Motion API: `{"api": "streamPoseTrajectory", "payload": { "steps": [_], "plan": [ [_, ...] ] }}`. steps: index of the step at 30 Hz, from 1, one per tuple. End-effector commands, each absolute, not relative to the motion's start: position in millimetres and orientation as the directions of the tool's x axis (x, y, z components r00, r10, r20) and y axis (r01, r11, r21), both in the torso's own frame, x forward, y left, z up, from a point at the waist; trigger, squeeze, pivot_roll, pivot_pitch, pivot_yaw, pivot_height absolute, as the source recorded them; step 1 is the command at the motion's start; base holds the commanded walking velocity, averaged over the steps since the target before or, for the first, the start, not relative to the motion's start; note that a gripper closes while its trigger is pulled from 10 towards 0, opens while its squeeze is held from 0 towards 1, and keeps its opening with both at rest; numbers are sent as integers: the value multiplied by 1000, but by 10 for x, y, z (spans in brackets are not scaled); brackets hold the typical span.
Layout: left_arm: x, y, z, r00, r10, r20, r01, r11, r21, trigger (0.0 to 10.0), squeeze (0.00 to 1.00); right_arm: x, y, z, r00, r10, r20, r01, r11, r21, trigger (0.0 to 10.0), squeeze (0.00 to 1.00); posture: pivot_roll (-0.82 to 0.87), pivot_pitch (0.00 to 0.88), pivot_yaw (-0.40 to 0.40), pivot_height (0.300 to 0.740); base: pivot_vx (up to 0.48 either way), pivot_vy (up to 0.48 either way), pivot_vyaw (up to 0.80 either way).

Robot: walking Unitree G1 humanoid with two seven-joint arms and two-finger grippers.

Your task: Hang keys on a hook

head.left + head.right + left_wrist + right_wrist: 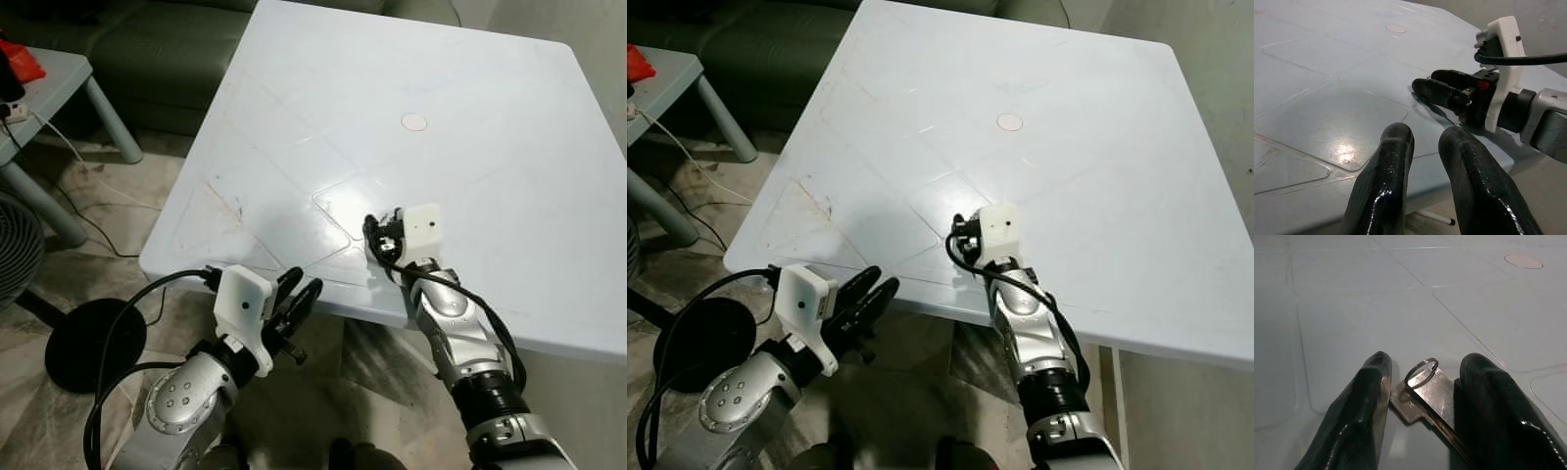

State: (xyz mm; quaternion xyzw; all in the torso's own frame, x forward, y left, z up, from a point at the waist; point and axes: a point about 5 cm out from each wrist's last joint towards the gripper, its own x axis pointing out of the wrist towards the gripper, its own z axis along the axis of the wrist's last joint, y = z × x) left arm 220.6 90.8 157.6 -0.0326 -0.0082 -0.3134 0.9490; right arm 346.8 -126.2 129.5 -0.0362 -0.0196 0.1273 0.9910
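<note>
With the key lying flat on the white table between its spread fingers, the right gripper brackets it without yet clamping. A sound grasp probably requires closing squarely across the key's head, keeping the ring free. The left gripper hovers off the table's near edge, fingers narrowly parted and empty.

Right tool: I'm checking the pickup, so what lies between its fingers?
A silver key with a ring lies flat on the white table; its blade end is covered by the right tool.
</note>
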Motion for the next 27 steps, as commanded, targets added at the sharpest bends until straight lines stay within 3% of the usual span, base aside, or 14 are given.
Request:
{"api": "streamPoseTrajectory", "payload": {
  "steps": [1, 8, 10, 11, 27],
  "plan": [
    [2180, 879, 1585, 791, -611, 32, 612, 789, -55, 10000, 0, 3439, -1312, 1279, 968, 250, 33, -248, 967, -50, 10000, 0, 67, 246, -42, 740, 0, 0, 0],
    [2180, 878, 1585, 789, -613, 31, 614, 787, -58, 10000, 0, 3426, -1330, 1292, 967, 248, 54, -245, 968, -62, 10000, 0, 66, 248, -41, 740, 0, 0, 0],
    [2178, 878, 1585, 790, -613, 31, 614, 788, -57, 10000, 0, 3420, -1333, 1289, 967, 250, 51, -246, 967, -67, 4706, 0, 66, 248, -41, 740, 0, 0, 0],
    [2178, 881, 1587, 791, -611, 32, 612, 789, -58, 10000, 0, 3414, -1332, 1286, 966, 252, 51, -248, 966, -66, 0, 0, 68, 250, -41, 740, 0, 0, 0],
    [2179, 890, 1600, 794, -607, 34, 608, 792, -64, 10000, 0, 3383, -1326, 1282, 962, 266, 56, -262, 962, -70, 0, 0, 67, 255, -41, 740, 0, 0, 0]
  ]
}}
